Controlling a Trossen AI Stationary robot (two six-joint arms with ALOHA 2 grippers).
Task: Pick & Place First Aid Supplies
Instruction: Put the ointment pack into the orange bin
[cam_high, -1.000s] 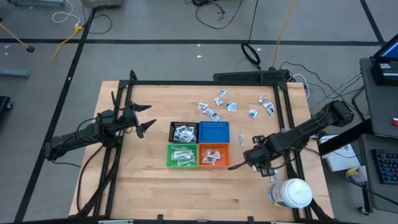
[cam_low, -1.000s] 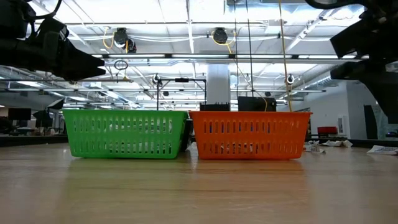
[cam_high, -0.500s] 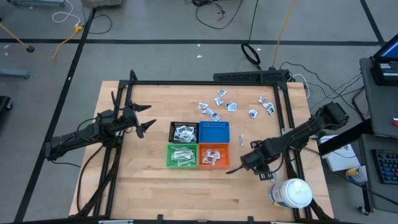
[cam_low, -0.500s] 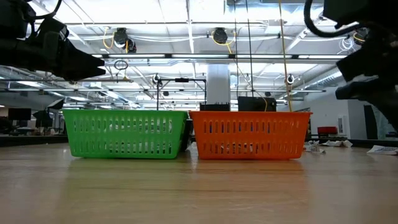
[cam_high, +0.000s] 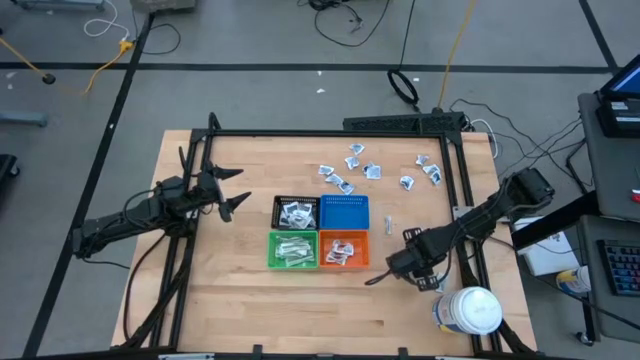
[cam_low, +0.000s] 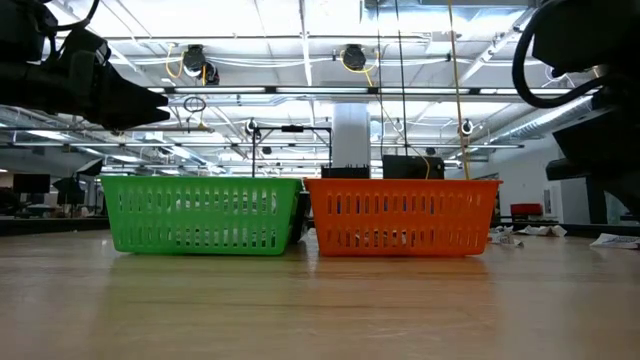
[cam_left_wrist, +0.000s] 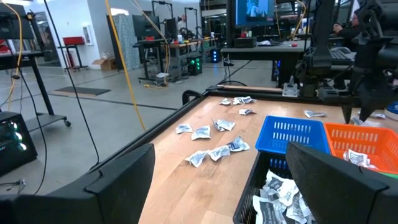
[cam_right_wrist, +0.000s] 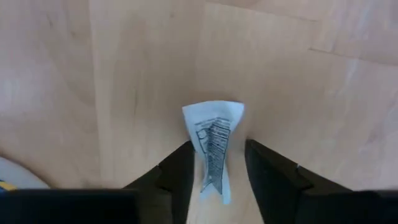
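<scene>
1. I have the right gripper (cam_right_wrist: 214, 171) low over the bare wood surface (cam_high: 250, 290), just past the orange bin (cam_high: 344, 249) on its outer side; its fingers (cam_right_wrist: 177, 171) stand either side of a small white printed packet (cam_right_wrist: 214, 146), which rises between them and sticks out beyond the tips; the fingers are still open around it, not yet pinching it.

2. So the step in hand, as I judge it, is the grasp of one packet; the carry toward a bin has not begun.

3. The left gripper (cam_high: 232, 203) waits beside the black bin (cam_high: 296, 212), fingers spread wide and empty.

4. The rest of the supplies: a scatter of loose packets (cam_high: 350, 172) lies well beyond the right fingers, past the blue bin (cam_high: 344, 212); the black, green (cam_high: 293, 250) and orange bins already hold some.

5. Next I would want the packet lifted above the bin rim, swung over the bin it belongs in, and only then let go; the packet is not yet held, so I would move gently lest it slip or twist out.
</scene>
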